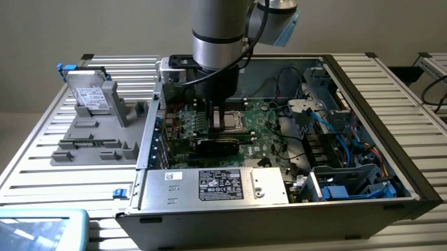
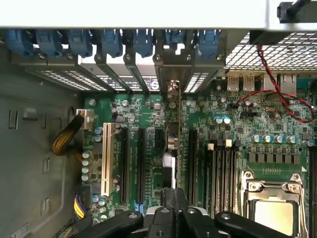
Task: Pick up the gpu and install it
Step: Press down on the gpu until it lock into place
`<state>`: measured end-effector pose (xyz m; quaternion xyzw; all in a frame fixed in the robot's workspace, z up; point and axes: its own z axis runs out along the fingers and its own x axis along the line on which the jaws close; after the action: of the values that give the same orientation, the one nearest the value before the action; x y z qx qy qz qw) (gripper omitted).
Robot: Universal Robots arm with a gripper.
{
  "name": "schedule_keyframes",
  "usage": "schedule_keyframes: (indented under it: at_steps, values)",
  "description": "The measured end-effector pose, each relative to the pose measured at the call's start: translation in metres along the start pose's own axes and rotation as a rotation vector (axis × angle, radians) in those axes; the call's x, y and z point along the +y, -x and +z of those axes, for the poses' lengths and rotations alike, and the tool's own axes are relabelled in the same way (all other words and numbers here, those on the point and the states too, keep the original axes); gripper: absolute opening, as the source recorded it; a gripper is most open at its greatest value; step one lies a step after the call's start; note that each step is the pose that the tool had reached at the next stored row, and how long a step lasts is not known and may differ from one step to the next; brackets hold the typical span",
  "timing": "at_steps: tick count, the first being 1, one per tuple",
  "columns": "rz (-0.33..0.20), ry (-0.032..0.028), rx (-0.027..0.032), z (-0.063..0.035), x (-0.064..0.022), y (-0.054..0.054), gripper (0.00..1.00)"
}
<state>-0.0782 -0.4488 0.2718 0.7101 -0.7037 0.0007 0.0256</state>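
Note:
The gpu (image 2: 174, 126) shows edge-on in the wrist view as a thin upright card. It runs from its silver bracket by the case's rear slot openings back to my gripper (image 2: 173, 198), which is shut on its near end. It stands over the black expansion slots of the green motherboard (image 2: 148, 114); whether it is seated in a slot I cannot tell. In the exterior view the arm reaches down into the open computer case (image 1: 363, 68). There the gripper (image 1: 218, 129) sits low over the board, with the gpu's dark body (image 1: 220, 144) just under it.
A silver drive with a white label (image 1: 91, 94) stands on a grey fixture at the exterior view's left, outside the case. The power supply (image 1: 220, 185) lies along the case's near side. The CPU socket (image 2: 270, 208), blue slot clips (image 2: 111, 42) and cables (image 1: 328, 130) crowd around the card.

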Motion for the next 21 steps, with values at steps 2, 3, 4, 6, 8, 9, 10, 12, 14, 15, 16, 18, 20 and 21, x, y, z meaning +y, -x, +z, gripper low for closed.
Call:
schedule_keyframes:
  at_steps: [2, 3, 4, 6, 8, 9, 10, 12, 14, 15, 16, 18, 20, 21]
  values:
    - [0.000, 0.0001, -0.0009, 0.0036, 0.0001, 0.001, 0.12]
    - [0.000, 0.0004, -0.0006, 0.0050, 0.0001, 0.001, 0.12]
    - [0.000, 0.0005, -0.0005, 0.0066, 0.0001, 0.001, 0.12]
    - [0.000, 0.0006, -0.0018, 0.0089, 0.0005, 0.001, 0.12]
    - [0.000, 0.0004, -0.0050, 0.0060, 0.0008, 0.002, 0.12]
    - [0.000, 0.0006, -0.0052, 0.0020, 0.0011, 0.001, 0.12]
    - [0.000, 0.0025, -0.0034, -0.0024, 0.0015, 0.001, 0.12]
    - [0.000, 0.0045, -0.0036, -0.0082, 0.0028, 0.001, 0.12]
    - [0.000, 0.0059, -0.0035, -0.0136, 0.0053, 0.001, 0.12]
    - [0.000, 0.0064, -0.0038, -0.0160, 0.0067, 0.000, 0.12]
    - [0.000, 0.0068, -0.0038, -0.0182, 0.0078, 0.000, 0.12]
    - [0.000, 0.0074, -0.0039, -0.0194, 0.0087, 0.000, 0.12]
    - [0.000, 0.0077, -0.0039, -0.0194, 0.0088, 0.000, 0.12]
    - [0.000, 0.0078, -0.0038, -0.0194, 0.0088, 0.000, 0.12]
